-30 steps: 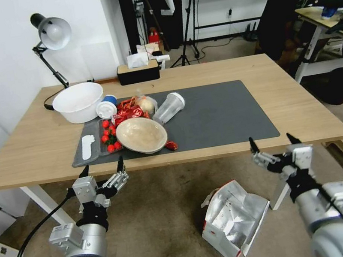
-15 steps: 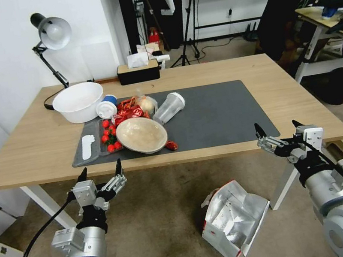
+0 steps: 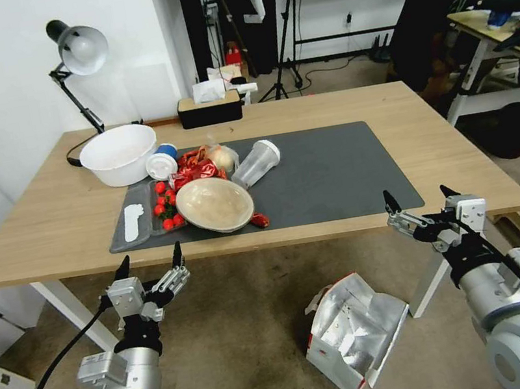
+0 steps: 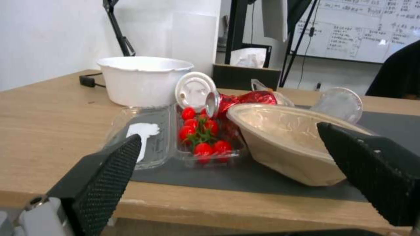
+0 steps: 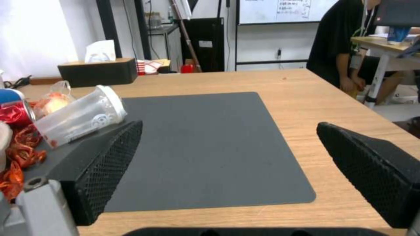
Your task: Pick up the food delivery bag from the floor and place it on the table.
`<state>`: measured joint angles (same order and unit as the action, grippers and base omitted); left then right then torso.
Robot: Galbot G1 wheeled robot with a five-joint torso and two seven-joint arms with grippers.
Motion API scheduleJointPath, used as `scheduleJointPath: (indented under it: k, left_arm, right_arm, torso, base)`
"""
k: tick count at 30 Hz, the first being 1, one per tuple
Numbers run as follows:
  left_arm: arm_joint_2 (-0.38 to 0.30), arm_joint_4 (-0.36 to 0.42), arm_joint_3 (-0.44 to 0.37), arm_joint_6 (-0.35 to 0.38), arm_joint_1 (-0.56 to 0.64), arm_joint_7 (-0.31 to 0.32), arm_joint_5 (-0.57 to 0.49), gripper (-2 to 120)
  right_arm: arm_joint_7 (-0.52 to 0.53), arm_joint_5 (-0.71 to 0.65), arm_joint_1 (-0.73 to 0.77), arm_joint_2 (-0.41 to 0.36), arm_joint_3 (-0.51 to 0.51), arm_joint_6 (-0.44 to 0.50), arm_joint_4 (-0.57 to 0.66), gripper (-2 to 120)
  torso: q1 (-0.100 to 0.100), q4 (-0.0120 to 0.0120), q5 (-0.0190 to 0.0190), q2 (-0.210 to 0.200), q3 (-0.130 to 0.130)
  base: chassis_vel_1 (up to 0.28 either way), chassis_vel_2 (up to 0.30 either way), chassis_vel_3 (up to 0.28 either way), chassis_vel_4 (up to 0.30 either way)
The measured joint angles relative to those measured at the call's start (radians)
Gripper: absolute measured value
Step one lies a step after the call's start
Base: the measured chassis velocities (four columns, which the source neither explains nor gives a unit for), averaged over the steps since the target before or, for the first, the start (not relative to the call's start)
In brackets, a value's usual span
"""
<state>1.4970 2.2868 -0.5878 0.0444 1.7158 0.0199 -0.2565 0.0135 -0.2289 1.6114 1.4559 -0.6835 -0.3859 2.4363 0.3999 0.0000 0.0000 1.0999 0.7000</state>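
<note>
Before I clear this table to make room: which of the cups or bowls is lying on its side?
The clear plastic cup with a white lid, lying tipped on the dark grey mat. The white bowl and the beige bowl sit mouth-up.

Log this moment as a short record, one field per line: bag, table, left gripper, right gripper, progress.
bag: delivery bag lies tipped on the floor, foil lining showing, near the table's front edge
table: table carries a grey mat with food clutter on the mat's left part
left gripper: left gripper open, empty, at the table's front edge
right gripper: right gripper open, empty, at the front edge near the mat's corner
progress: bag not yet grasped
</note>
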Motion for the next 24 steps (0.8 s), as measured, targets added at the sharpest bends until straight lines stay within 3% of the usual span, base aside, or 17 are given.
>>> scheduleJointPath:
  k: [24]
  left_arm:
    - [-0.007, -0.014, -0.003, -0.021, 0.002, -0.005, 0.006, 100]
  right_arm:
    - [0.002, 0.010, 0.019, -0.002, 0.016, 0.051, -0.018, 100]
  torso:
    - [-0.033, 0.0000, 0.0000, -0.076, -0.042]
  base:
    - [0.000, 0.000, 0.000, 0.000]
